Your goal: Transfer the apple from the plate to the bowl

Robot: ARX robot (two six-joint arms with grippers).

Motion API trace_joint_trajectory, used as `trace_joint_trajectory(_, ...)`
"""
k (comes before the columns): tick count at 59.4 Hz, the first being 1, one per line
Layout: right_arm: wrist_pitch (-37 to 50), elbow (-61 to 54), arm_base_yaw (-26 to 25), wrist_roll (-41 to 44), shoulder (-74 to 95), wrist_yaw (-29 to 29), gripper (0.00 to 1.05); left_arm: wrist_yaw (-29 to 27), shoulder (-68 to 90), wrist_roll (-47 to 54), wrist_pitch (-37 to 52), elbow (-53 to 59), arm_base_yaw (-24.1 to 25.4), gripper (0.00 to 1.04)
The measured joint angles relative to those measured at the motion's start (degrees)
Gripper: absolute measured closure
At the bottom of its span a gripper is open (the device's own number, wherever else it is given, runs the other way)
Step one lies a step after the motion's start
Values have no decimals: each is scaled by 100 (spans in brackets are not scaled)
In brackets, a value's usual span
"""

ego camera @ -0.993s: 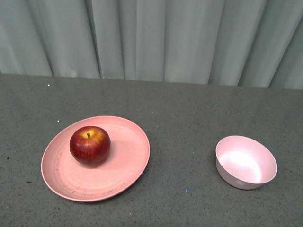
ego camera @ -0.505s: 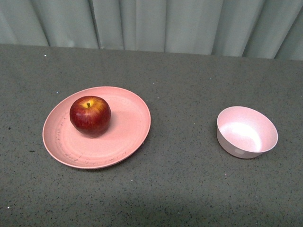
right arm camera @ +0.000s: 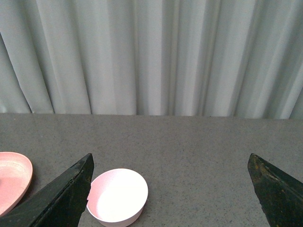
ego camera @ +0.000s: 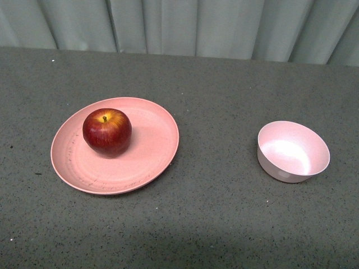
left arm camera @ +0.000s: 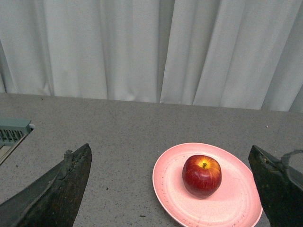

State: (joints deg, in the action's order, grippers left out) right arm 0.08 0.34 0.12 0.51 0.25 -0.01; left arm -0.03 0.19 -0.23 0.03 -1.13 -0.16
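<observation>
The dark-red apple with a yellow stem patch sits on the left part of the wide salmon-pink plate at the table's left. The small pale pink bowl stands empty at the right. Neither gripper shows in the front view. In the left wrist view my left gripper is open and empty, with the apple and plate ahead between its fingers. In the right wrist view my right gripper is open and empty, with the bowl by one finger and the plate's edge beyond.
The grey speckled table ends at a pale curtain at the back. A grey-green ribbed object lies at the table's edge in the left wrist view.
The front view has tilted down: the plate, apple and bowl sit higher in the picture and less curtain shows. The objects themselves have not moved.
</observation>
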Motion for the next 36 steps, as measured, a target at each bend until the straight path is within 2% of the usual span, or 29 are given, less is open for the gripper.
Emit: trace_joint_trajectory(36, 0, 0, 0, 0, 0, 0, 9, 0, 0, 0, 0, 0, 2, 7)
